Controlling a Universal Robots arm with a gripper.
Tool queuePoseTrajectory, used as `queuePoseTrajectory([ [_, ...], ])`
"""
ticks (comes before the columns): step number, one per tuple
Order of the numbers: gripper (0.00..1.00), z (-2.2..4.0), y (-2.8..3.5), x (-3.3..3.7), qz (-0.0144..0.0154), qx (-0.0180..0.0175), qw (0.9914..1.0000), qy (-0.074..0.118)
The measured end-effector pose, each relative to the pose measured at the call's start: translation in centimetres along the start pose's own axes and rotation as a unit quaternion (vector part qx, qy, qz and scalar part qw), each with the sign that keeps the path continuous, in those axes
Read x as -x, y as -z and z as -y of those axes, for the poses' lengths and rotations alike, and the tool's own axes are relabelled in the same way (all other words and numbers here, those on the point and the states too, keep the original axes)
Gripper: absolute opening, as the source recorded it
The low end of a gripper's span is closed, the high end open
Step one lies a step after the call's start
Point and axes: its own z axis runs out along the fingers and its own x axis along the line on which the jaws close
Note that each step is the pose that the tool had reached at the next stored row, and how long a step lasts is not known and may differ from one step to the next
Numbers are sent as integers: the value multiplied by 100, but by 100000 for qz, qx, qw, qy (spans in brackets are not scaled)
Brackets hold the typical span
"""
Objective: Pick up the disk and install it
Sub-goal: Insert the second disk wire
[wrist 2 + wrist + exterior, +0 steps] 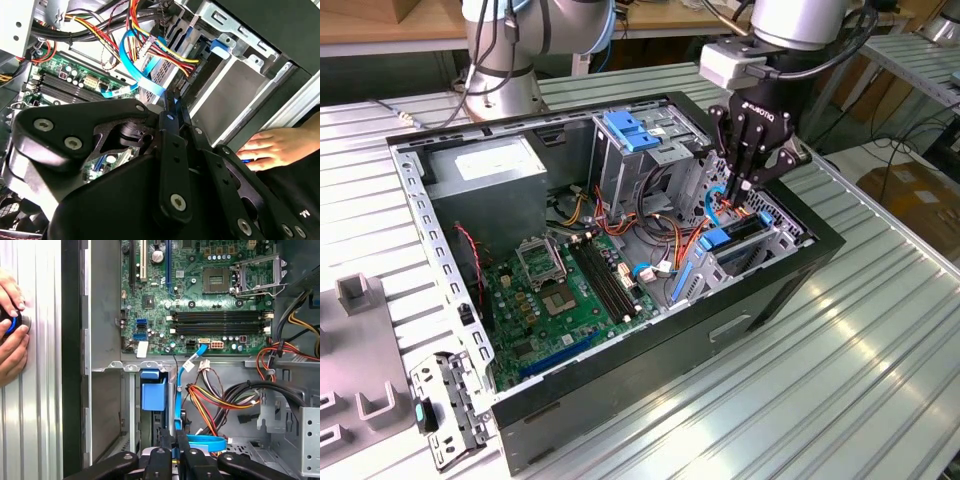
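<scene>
Claw (735, 188) stands over the drive bay at the front end of the open computer case (620, 370), on the exterior view's right, fingers pointing down into the bay. In the second wrist view the claw (172, 100) has its fingers brought together, with the blue data cable clamped between them. In the first wrist view the claw (175, 442) sits at the thin blue data cable (176, 395), which runs down towards the fingertips. The disk (732, 240) lies just below the claw, already in the lower bay at the case's front corner and not held. Judgement: the pick-up is done and the install step is in hand, at or near its end. Any further work on seating calls for a straight push on the carrier's end, kept clear of the cable and the orange and red wire bundle (210, 400). The disk (153, 390) shows a bright blue plastic carrier end with a dark body behind, and looks square in its slot. A person's hand (12, 347) rests on the ribbed table (800, 380) outside the case wall
</scene>
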Motion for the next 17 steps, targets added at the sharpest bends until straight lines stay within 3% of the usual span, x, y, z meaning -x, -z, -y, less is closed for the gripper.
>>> queuePoseTrajectory([
  [2,16,-23,-9,-12,70,-681,99998,-69],
  [6,16,-33,-30,-52,406,-1365,99990,-153],
  [11,16,-42,-69,-124,1153,-1676,99979,-230],
  [14,16,-49,-104,-183,1998,-2089,99958,-317],
  [17,16,-75,-135,-193,2108,-3168,99927,-392],
])
